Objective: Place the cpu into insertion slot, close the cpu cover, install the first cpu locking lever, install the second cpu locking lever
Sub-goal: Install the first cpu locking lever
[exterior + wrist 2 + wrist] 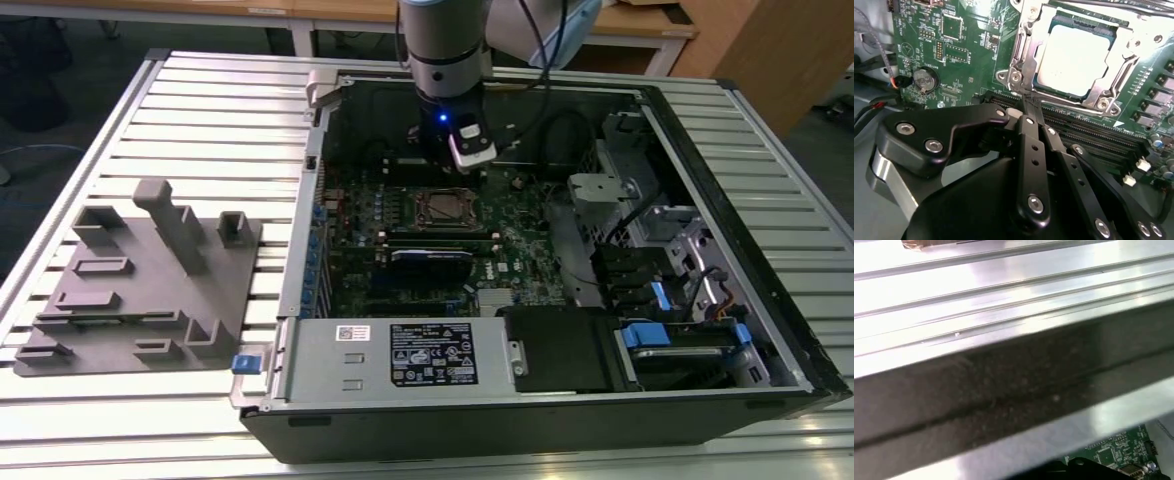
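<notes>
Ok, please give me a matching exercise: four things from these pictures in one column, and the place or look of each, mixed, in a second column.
1 cpu
2 cpu cover
3 end effector
4 grey fixture

a on the table, outside the computer case
b black, tips beside the frame's corner
c silvery, showing through the frame's window
d shiny frame lying around the chip

Pairs: 1-c, 2-d, 3-b, 4-a
</notes>
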Robot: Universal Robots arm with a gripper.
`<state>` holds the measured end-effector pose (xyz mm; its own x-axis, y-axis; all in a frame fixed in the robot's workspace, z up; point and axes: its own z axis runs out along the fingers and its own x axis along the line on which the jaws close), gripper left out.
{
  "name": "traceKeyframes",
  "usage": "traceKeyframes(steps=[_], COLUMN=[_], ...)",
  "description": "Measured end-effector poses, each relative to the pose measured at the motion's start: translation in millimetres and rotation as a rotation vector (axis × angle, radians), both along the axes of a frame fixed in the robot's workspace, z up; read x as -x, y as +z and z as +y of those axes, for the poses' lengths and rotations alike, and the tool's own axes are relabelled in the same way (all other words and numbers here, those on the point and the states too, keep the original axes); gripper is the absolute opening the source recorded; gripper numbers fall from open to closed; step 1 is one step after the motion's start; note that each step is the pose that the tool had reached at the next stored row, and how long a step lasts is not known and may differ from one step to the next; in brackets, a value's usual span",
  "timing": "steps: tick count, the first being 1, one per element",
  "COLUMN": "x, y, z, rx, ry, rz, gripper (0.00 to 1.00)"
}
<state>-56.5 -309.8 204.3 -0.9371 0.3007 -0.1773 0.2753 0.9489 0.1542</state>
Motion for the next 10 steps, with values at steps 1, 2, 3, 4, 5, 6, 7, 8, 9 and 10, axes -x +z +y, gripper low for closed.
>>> traceKeyframes(steps=[1,2,3,4,5,6,7,8,9,10], x=[0.0,0.0,0.0,0.0,0.0,-0.1,0.0,0.0,0.0,-0.1], y=[1.8,3.7,5.6,7.1,7.9,7.8,7.8,7.9,7.9,7.8], z=[0.0,0.0,0.0,0.0,0.0,0.1,0.1,0.0,0.0,0.0], rx=[-0.0001,0.0,0.0,0.0001,0.0001,-0.0004,-0.0004,-0.0003,-0.0003,-0.0003], ry=[0.0,0.0,0.0,0.0,0.0,0.0,0.0,0.0,0.0,0.0], rz=[0.0003,0.0006,0.001,0.0012,0.0014,0.0012,0.0014,0.0016,0.0017,0.005], gripper=[0.11,0.11,0.11,0.11,0.11,0.11,0.11,0.11,0.11,0.11])
